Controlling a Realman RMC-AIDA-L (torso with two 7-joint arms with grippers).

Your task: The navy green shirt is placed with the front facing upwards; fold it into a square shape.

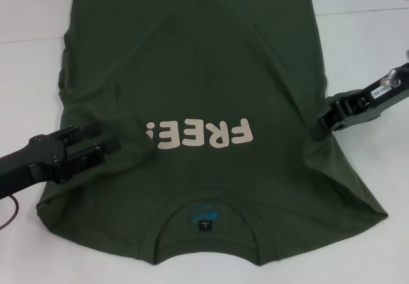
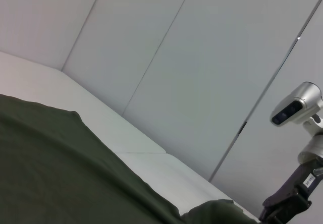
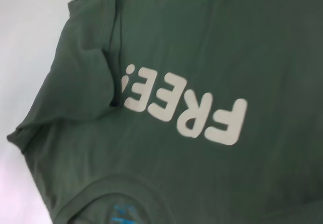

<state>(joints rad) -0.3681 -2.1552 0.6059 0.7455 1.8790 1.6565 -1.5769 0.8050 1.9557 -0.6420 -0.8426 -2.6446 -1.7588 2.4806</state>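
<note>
Fingers [image 1: 108,144] on navy green shirt [image 1: 211,73] — "FREE!" lettering [image 1: 199,134], collar label [image 1: 205,224]

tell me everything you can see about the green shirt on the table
The green shirt is a dark olive tee of soft cotton-looking knit, lying front up on the white table, collar toward the robot. Cream FREE! lettering crosses the chest; a black label and blue print sit inside the collar. The left sleeve is folded inward onto the chest. The left gripper is at that fold, the right gripper at the opposite edge.
</note>
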